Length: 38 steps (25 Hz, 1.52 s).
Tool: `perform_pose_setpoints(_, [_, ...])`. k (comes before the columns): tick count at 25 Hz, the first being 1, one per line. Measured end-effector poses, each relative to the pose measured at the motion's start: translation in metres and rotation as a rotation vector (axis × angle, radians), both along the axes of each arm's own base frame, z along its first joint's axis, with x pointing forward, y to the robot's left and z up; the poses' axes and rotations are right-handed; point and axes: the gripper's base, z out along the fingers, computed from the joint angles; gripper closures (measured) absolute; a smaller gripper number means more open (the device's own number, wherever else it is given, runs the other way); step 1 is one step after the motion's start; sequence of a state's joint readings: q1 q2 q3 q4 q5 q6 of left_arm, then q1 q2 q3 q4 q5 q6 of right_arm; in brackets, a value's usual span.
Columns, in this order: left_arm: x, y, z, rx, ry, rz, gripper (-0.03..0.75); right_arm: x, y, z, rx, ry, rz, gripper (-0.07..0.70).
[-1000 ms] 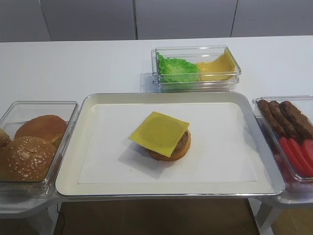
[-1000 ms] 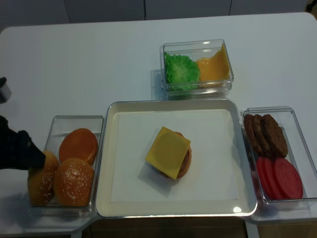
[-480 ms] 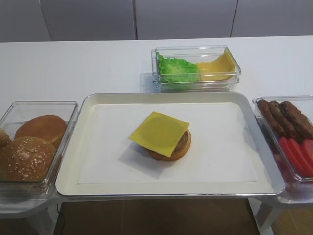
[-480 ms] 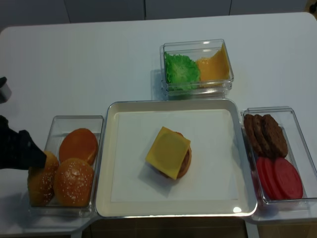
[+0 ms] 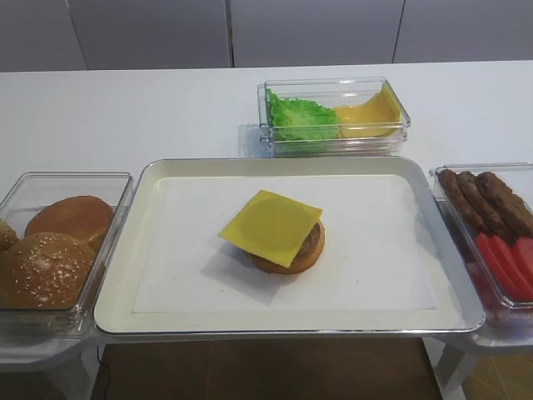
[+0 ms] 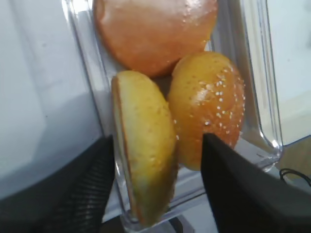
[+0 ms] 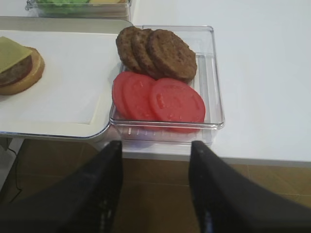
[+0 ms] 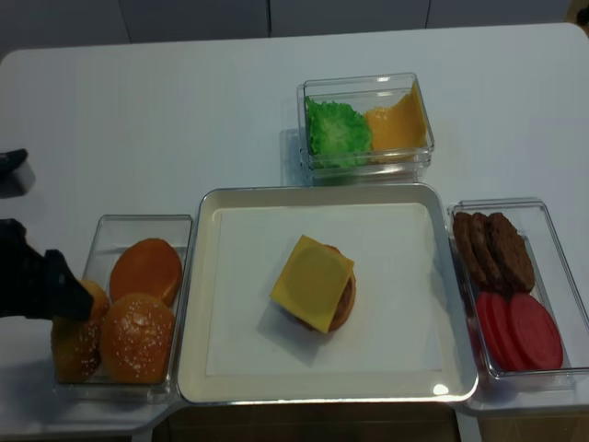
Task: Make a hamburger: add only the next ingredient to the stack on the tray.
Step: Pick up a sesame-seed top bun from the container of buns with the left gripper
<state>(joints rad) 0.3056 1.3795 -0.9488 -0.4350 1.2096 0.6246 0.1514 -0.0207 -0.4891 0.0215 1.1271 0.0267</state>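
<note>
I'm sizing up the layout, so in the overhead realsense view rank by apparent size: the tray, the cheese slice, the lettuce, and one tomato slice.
Largest to smallest:
1. tray
2. cheese slice
3. lettuce and tomato slice look alike.

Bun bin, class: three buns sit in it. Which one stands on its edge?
The bun between the left gripper's fingers, the tilted sesame bun at the bin's outer wall; the other sesame bun and the smooth bun lie dome-up.
</note>
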Motion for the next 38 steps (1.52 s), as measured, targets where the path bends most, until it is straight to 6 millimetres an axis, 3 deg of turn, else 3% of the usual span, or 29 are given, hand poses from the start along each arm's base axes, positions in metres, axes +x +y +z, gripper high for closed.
perform_pose_setpoints(7, [-0.001, -0.001, -0.001, 0.025, 0.012, -0.017, 0.316, 0.000, 0.000, 0.000, 0.000, 0.000, 0.000, 0.276])
perform_pose_setpoints(18, [-0.001, 0.000, -0.001, 0.031, 0.019, -0.009, 0.531, 0.000, 0.000, 0.000, 0.000, 0.000, 0.000, 0.276])
perform_pose_setpoints(28, [-0.001, -0.001, -0.001, 0.025, 0.028, 0.015, 0.543, 0.000, 0.000, 0.000, 0.000, 0.000, 0.000, 0.276])
perform_pose_setpoints(38, [-0.011, -0.004, 0.015, 0.040, -0.034, 0.027, 0.551, 0.000, 0.000, 0.000, 0.000, 0.000, 0.000, 0.276])
